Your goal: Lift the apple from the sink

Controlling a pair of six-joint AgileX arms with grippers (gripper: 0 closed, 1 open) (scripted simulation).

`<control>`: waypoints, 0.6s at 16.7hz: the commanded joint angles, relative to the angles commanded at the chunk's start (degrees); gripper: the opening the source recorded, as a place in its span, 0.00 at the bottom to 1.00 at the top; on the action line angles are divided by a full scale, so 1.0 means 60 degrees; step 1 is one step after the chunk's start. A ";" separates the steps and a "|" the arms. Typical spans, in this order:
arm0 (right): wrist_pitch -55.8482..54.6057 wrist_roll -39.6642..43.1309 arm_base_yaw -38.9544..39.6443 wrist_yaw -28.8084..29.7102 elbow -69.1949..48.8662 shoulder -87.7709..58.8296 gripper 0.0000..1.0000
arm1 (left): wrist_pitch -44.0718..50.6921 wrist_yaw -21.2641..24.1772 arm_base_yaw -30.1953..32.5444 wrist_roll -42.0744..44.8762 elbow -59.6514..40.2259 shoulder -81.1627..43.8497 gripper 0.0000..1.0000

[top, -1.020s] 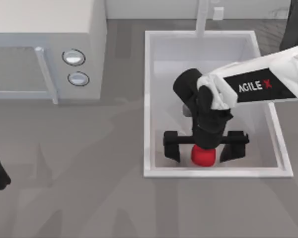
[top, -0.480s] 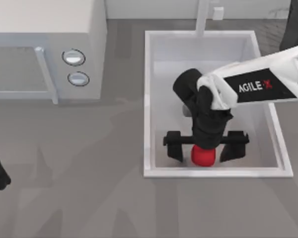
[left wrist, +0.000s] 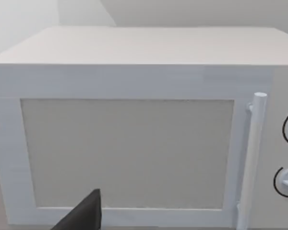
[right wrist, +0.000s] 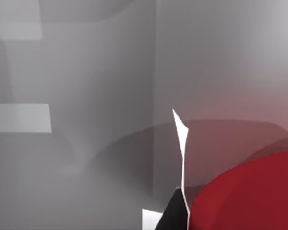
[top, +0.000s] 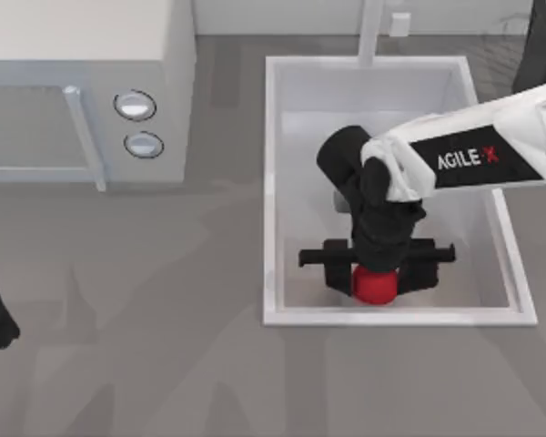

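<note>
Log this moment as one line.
phase: grasp | right gripper: closed on apple, low in sink near front wall | left arm: parked, table's left edge

— Any lettering to read here?
— Just one: "AGILE X", white letters with a red X, on a black panel along the white right arm (top: 469,157) reaching over the large white rectangular sink (top: 271,182).
— Anything else?
— No other readable marks.

Apple (top: 374,286) in sink (top: 273,182) (microwave (top: 82,55) left).
</note>
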State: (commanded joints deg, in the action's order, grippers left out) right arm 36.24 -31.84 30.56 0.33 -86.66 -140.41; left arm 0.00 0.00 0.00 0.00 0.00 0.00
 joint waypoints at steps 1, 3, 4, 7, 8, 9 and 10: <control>0.0000 0.0000 0.0000 0.0000 0.0000 0.0000 0.00 | 0.0000 0.0000 0.0000 0.0000 0.0000 0.0000 1.00; 0.0000 0.0000 0.0000 0.0000 0.0000 0.0000 0.00 | 0.0000 0.0000 0.0000 0.0000 0.0000 0.0000 1.00; 0.0000 0.0000 0.0000 0.0000 0.0000 0.0000 0.00 | 0.0000 0.0000 0.0000 0.0000 0.0000 0.0000 1.00; 0.0000 0.0000 0.0000 0.0000 0.0000 0.0000 0.00 | 0.0000 0.0000 0.0000 0.0000 0.0000 0.0000 1.00; 0.0342 0.0110 -0.0023 0.0230 -0.0128 0.0606 0.00 | 0.0000 0.0000 0.0000 0.0000 0.0000 0.0000 1.00; 0.0363 0.0110 -0.0022 0.0230 -0.0149 0.0608 0.00 | 0.0000 0.0000 0.0000 0.0000 0.0000 0.0000 1.00; 0.0474 0.0107 -0.0020 0.0230 -0.0258 0.0619 0.00 | 0.0000 0.0000 0.0000 0.0000 0.0000 0.0000 1.00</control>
State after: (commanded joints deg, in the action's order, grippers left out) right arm 39.08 -31.19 30.44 1.71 -88.21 -136.70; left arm 0.00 0.00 0.00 0.00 0.00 0.00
